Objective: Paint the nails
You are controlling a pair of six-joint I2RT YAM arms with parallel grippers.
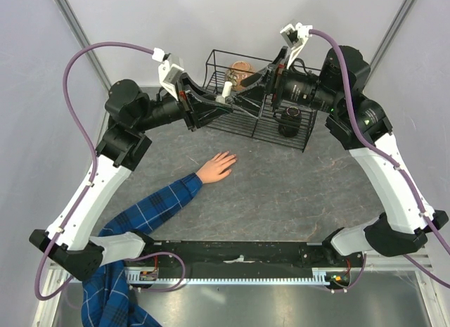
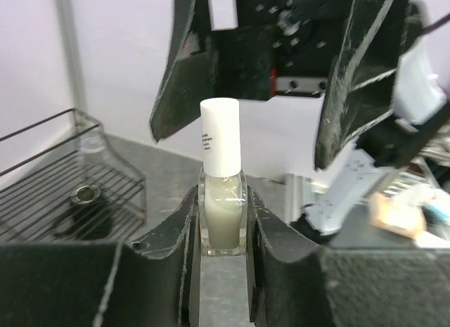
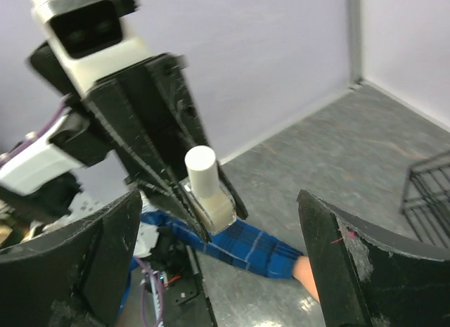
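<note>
Nails point(image 1: 233, 157): tiny, pale, tipping a hand point(image 1: 216, 166) lying flat mid-bench point(image 1: 281, 193), fingers toward 1 o'clock. My left pincer point(image 2: 223, 225) clamps a white-capped bottle point(image 2: 222, 207); my right pincer point(image 3: 218, 264) gapes wide.

The white-and-black left arm point(image 1: 105, 179) bends up and inward. Its black two-finger left gripper point(image 2: 222, 211) is clamped on the glass sides of a small clear bottle with a white cap point(image 2: 219, 137), holding it upright. The matching right arm point(image 1: 383, 172) reaches in from the bottle's opposite side. Its black right gripper point(image 3: 218, 207) faces the bottle, jaws spread wide, near the cap.
</note>
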